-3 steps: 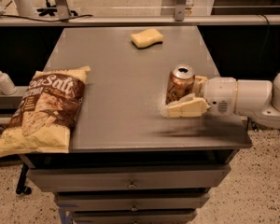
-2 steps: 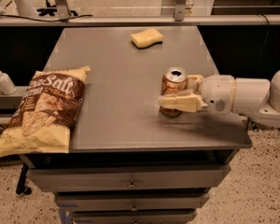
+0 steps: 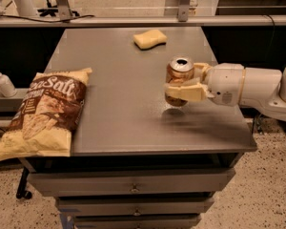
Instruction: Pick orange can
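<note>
Orange can (image 3: 179, 74), one: upright, silver top with its opening facing up, over the right half of the bench (image 3: 119, 75), nearer the front edge than the back. Its base looks just clear of the surface, with a shadow beneath it.

Gripper (image 3: 184, 81), one: reaches in from the right on a white arm (image 3: 243, 85); cream jaws clenched on the can, one across its front, one behind it.

Yellow sponge (image 3: 149, 38), one: lying flat near the bench's back edge, well apart from the can.

Crisp bag (image 3: 45, 111), one: brown and yellow, lying flat at the left edge, its lower end overhanging the front corner.

Drawers (image 3: 133, 181), three: stacked below the bench top.

Bottle (image 3: 2, 82), one: white, off the bench to the far left.
</note>
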`<state>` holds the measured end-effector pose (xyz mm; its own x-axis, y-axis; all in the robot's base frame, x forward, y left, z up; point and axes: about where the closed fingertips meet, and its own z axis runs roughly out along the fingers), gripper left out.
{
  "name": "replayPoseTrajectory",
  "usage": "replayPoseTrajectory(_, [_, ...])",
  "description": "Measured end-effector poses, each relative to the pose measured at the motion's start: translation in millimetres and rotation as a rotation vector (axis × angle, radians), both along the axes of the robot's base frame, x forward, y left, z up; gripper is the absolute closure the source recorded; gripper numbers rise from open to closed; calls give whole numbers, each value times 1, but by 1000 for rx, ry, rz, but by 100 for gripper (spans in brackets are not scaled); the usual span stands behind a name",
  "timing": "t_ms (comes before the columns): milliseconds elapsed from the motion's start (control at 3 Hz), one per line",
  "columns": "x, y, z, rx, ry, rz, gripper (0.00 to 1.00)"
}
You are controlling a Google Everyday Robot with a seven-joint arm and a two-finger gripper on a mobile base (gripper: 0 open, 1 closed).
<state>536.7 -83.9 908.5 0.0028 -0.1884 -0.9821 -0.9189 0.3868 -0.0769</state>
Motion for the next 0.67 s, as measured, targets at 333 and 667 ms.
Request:
replayPoseTrajectory(333, [15, -5, 39, 12, -59, -21, 100])
replayPoseTrajectory(667, [15, -5, 39, 12, -59, -21, 100])
